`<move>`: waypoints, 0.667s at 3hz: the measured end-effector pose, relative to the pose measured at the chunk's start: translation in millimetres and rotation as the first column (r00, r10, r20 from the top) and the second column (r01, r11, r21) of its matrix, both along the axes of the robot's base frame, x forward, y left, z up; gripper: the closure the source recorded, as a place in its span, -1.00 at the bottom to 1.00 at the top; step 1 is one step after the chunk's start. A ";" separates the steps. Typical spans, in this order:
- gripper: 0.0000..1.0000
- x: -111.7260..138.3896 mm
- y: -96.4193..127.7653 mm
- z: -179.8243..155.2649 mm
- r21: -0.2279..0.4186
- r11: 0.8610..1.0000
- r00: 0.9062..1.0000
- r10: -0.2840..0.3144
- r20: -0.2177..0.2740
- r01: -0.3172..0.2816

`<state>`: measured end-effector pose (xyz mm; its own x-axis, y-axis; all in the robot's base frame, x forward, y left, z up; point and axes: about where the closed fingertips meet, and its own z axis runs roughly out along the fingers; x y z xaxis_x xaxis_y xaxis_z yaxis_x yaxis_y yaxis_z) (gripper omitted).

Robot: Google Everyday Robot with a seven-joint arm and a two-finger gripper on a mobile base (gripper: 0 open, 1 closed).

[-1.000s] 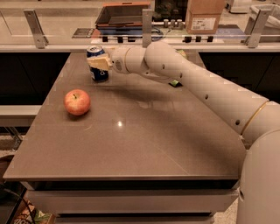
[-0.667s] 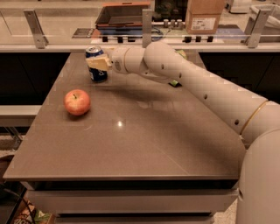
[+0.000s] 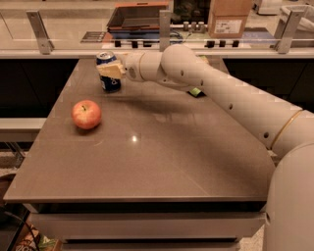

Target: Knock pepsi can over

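Note:
The pepsi can [image 3: 110, 82] is dark blue with a silver top and stands upright at the back left of the grey table [image 3: 162, 162]. My gripper [image 3: 111, 69] reaches in from the right on the long white arm and lies against the can's upper half, covering part of its side. A red apple [image 3: 86, 114] sits to the front left of the can, well apart from it.
A green snack bag [image 3: 196, 91] peeks out from under the arm near the table's back right. Behind the table runs a railing with metal posts [image 3: 164, 23]. A cardboard box [image 3: 229, 17] and a dark tray [image 3: 140, 14] lie beyond it.

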<state>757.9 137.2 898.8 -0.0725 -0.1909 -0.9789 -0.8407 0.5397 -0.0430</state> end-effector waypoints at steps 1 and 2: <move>1.00 6.6 -7.9 1.6 -0.043 0.999 1.000 0.007 -0.008 -0.007; 1.00 17.6 -16.7 3.5 -0.090 0.996 1.000 0.017 -0.020 -0.018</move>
<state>775.5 120.5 902.3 -0.0874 -0.2797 -0.9561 -0.8511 0.5197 -0.0742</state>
